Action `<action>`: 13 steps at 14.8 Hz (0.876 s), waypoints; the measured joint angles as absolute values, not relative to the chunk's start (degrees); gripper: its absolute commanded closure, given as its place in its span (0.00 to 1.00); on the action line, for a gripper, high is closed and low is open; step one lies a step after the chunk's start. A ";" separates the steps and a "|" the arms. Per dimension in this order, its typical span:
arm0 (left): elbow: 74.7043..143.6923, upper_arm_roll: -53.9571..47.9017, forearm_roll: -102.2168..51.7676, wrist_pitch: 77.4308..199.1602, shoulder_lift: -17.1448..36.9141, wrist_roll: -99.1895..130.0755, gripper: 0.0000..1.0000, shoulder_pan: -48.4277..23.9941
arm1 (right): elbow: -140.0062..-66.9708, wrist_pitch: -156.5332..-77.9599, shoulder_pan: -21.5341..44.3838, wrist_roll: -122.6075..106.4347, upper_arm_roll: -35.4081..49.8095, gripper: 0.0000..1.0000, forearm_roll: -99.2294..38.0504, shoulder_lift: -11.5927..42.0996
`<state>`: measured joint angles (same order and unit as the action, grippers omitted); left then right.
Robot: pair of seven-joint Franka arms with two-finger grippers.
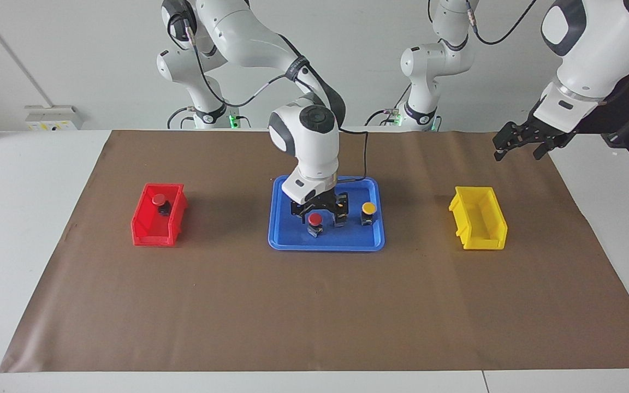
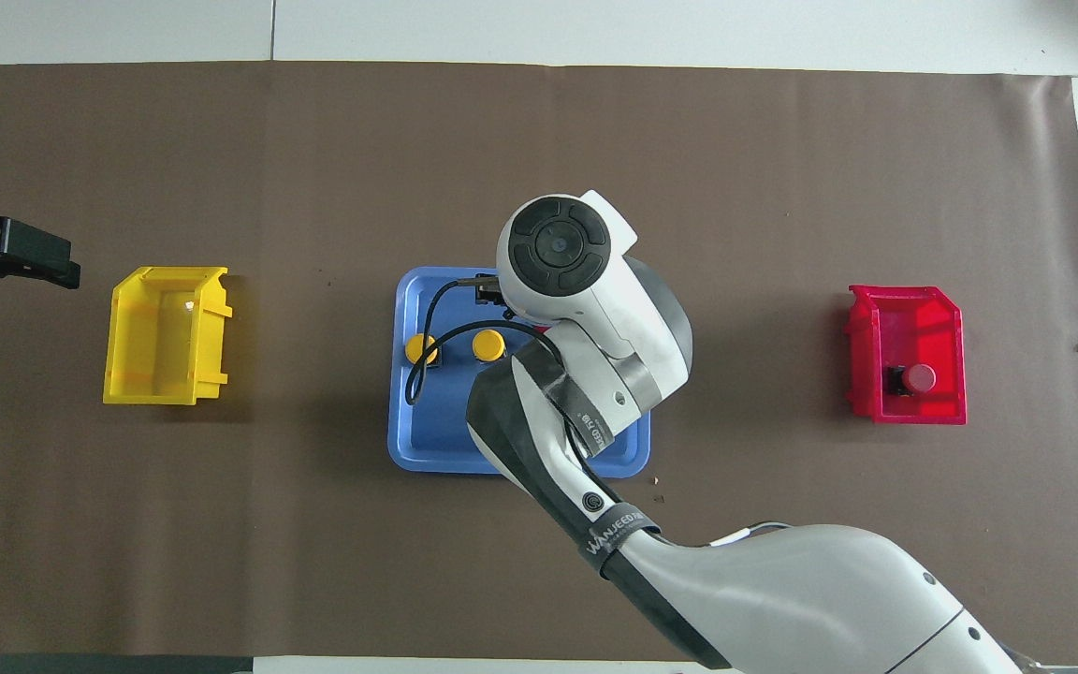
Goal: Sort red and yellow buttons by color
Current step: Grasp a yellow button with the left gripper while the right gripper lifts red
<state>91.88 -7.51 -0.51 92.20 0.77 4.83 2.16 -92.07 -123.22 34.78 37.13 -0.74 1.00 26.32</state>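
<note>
— One red button [image 1: 158, 200] lies in the red bin [image 1: 145, 232]. What's left?
— Another red button [image 1: 315, 219] and two yellow buttons [image 2: 488, 345] on the blue tray [image 1: 282, 240]; the yellow bin [image 1: 481, 240] holds none.
— Grippers?
— Right gripper [image 1: 320, 210] spread over the tray, grasping nothing; left gripper [image 1: 519, 143] waits spread near the yellow bin.

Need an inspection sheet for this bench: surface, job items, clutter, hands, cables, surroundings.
Surface: brown paper mat on a white table.
Job's things: one red-capped push button in the red plastic bin; a second red-capped button and two yellow-capped buttons on the blue plastic tray; yellow plastic bin holds nothing.
Clutter: nothing seen.
Hands: right hand low over the tray, above the red button; left hand open in the air past the yellow bin, waiting.
Cables: black cable from the right arm loops over the tray.
Surroundings: white wall, grey box at its foot.
</note>
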 measured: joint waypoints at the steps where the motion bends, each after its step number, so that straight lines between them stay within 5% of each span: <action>1: 95.41 -7.83 -0.81 97.33 -0.12 9.30 0.08 0.53 | -92.66 -123.61 34.77 37.13 -0.81 0.11 1.21 26.12; 7: 116.67 -9.14 -0.98 119.49 -0.74 35.50 0.11 -20.18 | -94.15 -124.80 34.77 37.13 -1.07 0.24 1.34 25.07; 13: 122.79 -9.00 -0.98 130.26 3.91 40.89 0.18 -24.56 | -98.52 -128.69 34.81 37.13 -1.06 0.55 1.35 24.22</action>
<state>122.79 -9.00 -0.98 130.26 3.91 40.89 -24.56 -98.52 -128.69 34.81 37.13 -1.06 1.35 24.22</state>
